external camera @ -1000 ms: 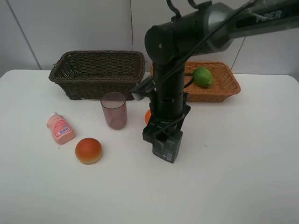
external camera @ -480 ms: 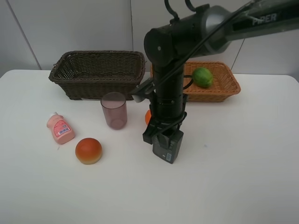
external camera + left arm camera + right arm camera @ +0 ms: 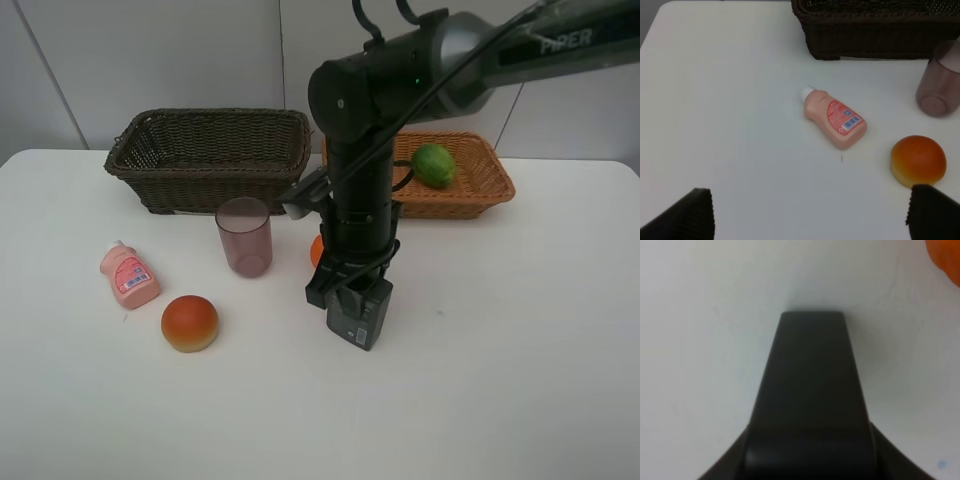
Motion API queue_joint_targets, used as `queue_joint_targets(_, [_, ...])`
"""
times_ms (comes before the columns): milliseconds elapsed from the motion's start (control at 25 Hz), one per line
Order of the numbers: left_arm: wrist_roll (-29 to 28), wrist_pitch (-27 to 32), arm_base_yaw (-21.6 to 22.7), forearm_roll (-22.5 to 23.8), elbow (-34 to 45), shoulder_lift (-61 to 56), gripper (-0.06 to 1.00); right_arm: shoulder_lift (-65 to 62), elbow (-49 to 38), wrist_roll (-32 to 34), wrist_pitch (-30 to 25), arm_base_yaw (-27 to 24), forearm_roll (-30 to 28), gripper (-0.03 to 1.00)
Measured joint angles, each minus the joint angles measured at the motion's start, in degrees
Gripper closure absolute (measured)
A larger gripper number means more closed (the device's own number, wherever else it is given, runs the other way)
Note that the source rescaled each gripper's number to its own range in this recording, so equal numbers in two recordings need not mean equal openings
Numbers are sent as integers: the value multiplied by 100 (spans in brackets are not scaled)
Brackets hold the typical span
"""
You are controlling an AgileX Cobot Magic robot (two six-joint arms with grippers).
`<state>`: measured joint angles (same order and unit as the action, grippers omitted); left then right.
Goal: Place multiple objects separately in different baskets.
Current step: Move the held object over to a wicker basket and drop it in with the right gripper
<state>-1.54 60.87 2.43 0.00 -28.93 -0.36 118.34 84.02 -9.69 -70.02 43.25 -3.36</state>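
My right gripper (image 3: 812, 320) is shut, its fingers closed on a dark grey box, pointing down at the white table. The orange (image 3: 945, 255) lies just beside it, mostly hidden behind the arm (image 3: 316, 250) in the exterior high view. In the light tan basket (image 3: 480, 190) rests the green round fruit (image 3: 434, 165). The dark brown basket (image 3: 210, 150) stands at the back left. In front of it are the purple cup (image 3: 245, 237), the pink bottle (image 3: 129, 275) lying down and the red-orange bun (image 3: 190, 323). My left gripper (image 3: 812, 212) is open above the table, short of the pink bottle (image 3: 835, 117).
The right arm (image 3: 365, 150) stands tall over the table's middle, between cup and tan basket. The left wrist view also shows the bun (image 3: 918, 160), the cup (image 3: 940, 87) and the dark basket's wall (image 3: 875, 30). A white wall rises behind the baskets.
The right arm's gripper closed over the table beside the orange. The objects and baskets have stayed where they were.
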Motion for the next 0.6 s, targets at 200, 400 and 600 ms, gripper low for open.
queue_joint_targets(200, [0,0,0,0,0,0,-5,0,0,0,0,0,0,96])
queue_joint_targets(400, [0,-5,0,0,0,0,-5,0,0,0,0,0,0,96])
queue_joint_targets(600, [0,-5,0,0,0,0,-5,0,0,0,0,0,0,96])
